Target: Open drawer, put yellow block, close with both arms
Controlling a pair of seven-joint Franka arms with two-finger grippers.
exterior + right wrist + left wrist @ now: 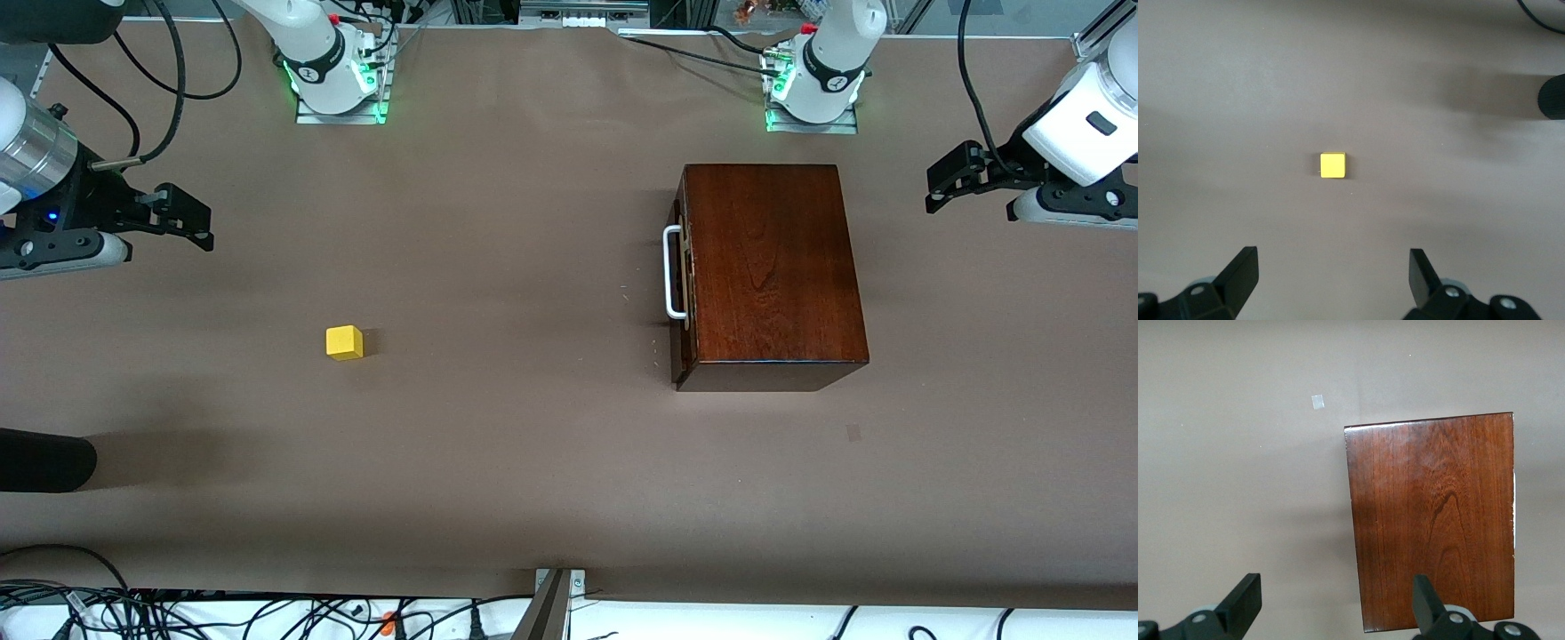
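Observation:
The dark wooden box (773, 267) stands toward the left arm's end of the table. Its drawer (682, 333) is shut, its white loop handle (673, 271) facing the right arm's end. The yellow block (344, 342) lies alone on the table toward the right arm's end. My right gripper (197, 227) hovers open and empty, in the air, at that end of the table. In the right wrist view the block (1333, 165) lies ahead of its open fingers (1238, 277). My left gripper (935, 188) hovers open and empty beside the box, which is right of centre in the left wrist view (1431, 520).
A black rounded object (44, 462) pokes in at the right arm's end, nearer the front camera than the block. A small tape patch (853, 433) lies near the box. Cables (178, 613) and a metal bracket (553, 600) line the near edge.

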